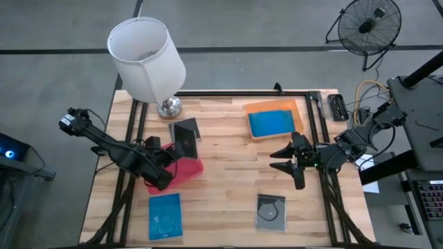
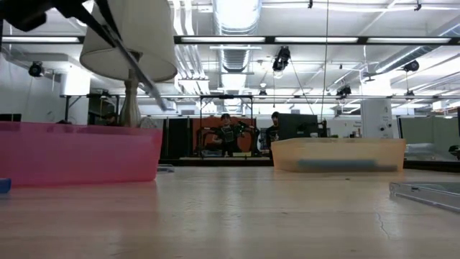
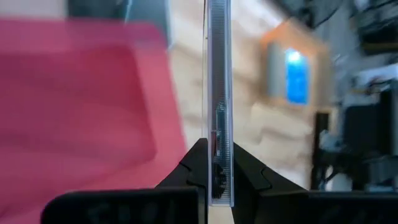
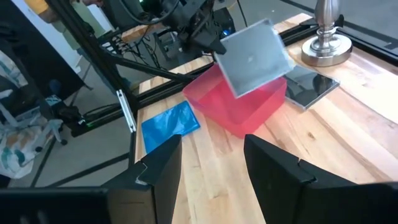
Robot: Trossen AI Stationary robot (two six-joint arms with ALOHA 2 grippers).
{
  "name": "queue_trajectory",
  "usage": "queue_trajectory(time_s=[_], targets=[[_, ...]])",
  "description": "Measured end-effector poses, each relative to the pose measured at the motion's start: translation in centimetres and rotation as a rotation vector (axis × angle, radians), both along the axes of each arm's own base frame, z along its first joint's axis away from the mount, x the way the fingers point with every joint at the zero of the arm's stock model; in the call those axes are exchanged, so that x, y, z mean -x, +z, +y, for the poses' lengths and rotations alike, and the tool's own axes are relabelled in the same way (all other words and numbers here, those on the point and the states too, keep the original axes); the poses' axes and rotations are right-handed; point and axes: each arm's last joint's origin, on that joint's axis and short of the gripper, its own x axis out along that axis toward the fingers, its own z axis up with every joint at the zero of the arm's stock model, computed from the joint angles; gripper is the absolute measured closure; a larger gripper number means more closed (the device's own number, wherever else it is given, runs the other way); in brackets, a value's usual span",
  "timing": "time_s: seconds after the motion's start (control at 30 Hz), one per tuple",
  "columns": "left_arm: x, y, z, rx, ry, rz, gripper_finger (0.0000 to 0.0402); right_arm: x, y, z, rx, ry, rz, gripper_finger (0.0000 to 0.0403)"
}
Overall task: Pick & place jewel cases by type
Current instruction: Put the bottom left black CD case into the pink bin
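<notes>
Left end effector (image 1: 168, 160) clenches a thin dark grey square plastic jewel case (image 1: 185, 141) by its edge, holding it upright above the pink plastic tray (image 1: 188, 170); no writing is legible on it. Beside it on the wooden worktop (image 1: 228, 173) lie another dark case (image 1: 185, 127) and a translucent blue case (image 1: 165, 216). Right end effector (image 1: 285, 158) hovers released, between the orange tray (image 1: 300, 111) and a grey case (image 1: 270, 211).

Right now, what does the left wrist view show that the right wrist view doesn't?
Left wrist only: the orange tray with a blue case inside, and the left fingers pinching the held grey jewel case edge-on. Right wrist only: the blue jewel case on the table, the lamp base, the open right gripper. Both: pink tray under the held case.
</notes>
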Motion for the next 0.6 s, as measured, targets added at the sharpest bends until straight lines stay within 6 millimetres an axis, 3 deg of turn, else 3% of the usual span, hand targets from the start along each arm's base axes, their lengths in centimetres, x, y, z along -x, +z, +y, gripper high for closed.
queue_trajectory(time_s=[0.23,0.6], targets=[[-0.9,-0.3,-0.3,-0.199,0.068,-0.099,0.0393,0.0,0.0,-0.1,0.024,0.005,0.000,0.0234],[-2.5,-3.1,-1.3,-0.308,0.090,-0.106,0.0398,-0.2,0.0,-0.4,0.031,-0.016,-0.001,0.0234]])
